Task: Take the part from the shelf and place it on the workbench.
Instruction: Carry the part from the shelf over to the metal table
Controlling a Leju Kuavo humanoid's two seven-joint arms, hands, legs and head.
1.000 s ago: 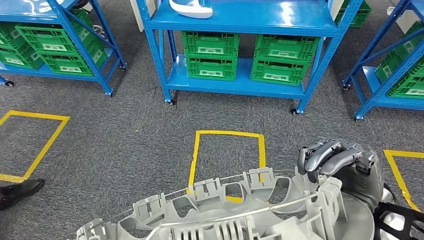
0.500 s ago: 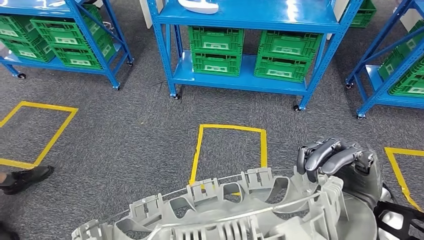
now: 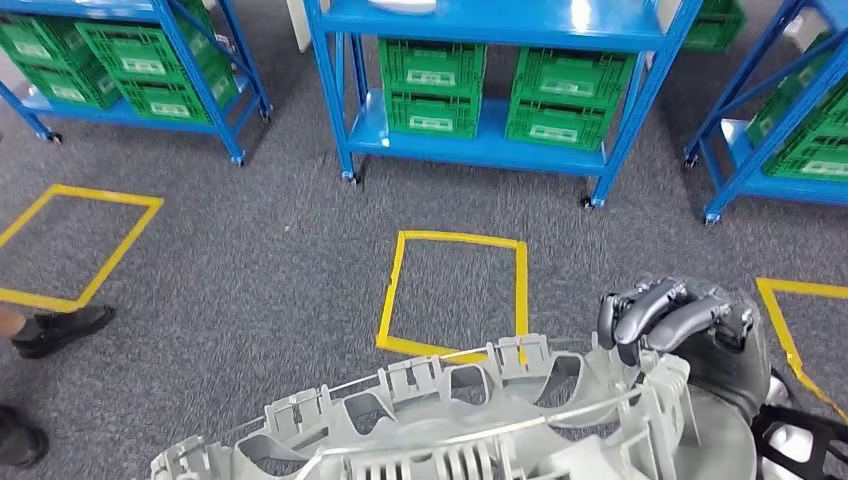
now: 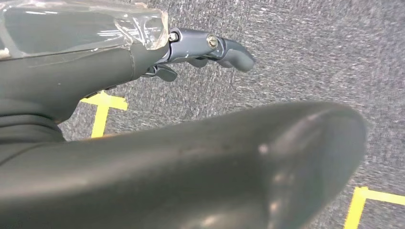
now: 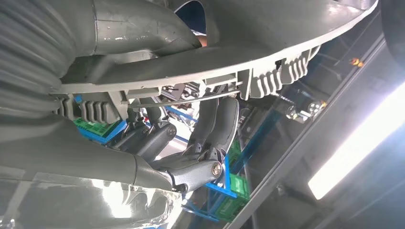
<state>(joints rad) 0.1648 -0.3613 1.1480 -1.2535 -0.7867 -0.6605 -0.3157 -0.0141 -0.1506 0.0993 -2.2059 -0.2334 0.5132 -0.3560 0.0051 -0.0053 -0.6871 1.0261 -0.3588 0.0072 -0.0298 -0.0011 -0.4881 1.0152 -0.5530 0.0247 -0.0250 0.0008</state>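
Observation:
A large grey moulded part [image 3: 450, 420] with ribs and cut-outs spans the bottom of the head view, held up above the carpet. My right hand [image 3: 680, 320] grips its right end, dark fingers curled over the rim. In the right wrist view the part's underside [image 5: 267, 28] runs across, with my fingers [image 5: 210, 138] hooked around its edge. My left hand [image 4: 143, 157] hangs over the carpet, its thick thumb [image 4: 267, 162] and darker fingers [image 4: 215, 47] apart with only floor between them. The part's left end [image 3: 200, 460] sits at the frame's lower left.
Blue wheeled shelves [image 3: 480, 145] with green crates [image 3: 430, 85] stand ahead, with more racks at left [image 3: 150, 70] and right [image 3: 770, 120]. Yellow tape squares [image 3: 455, 290] mark the grey carpet. A person's dark shoes [image 3: 60, 330] stand at the left edge.
The whole picture has shifted, so the camera moved: the shelves slid toward the top, and the person's shoes came further in. The part and right hand kept their place.

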